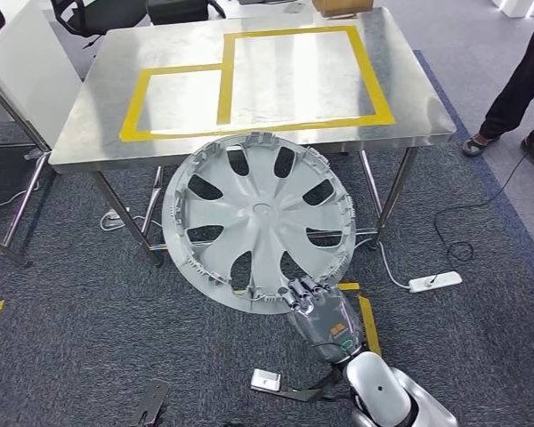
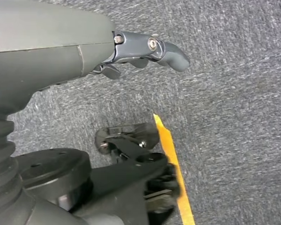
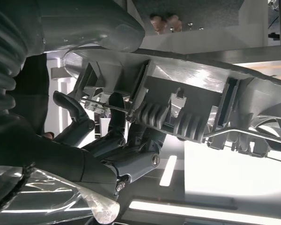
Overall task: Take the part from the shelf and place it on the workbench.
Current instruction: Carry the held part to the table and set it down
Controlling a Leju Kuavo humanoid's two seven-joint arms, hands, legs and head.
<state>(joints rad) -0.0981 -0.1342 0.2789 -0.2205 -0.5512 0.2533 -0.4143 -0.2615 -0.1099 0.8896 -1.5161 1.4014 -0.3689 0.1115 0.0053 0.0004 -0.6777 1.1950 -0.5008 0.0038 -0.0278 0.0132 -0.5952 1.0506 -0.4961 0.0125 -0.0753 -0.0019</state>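
Head view: right hand [image 1: 316, 307] grips the wheel cover [image 1: 257, 218] by its rim, just short of the workbench [image 1: 90, 133] edge (a person's legs [image 1: 520, 89] stand right); left hand [image 2: 146, 49] fingers seemingly loosely curled, holding nothing.

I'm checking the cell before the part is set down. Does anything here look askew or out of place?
The hubcap is not damaged as far as shown; the right hand grips it by its near rim, tilted, short of the workbench. A white power strip and loose cables lie on the carpet beside the bench legs.
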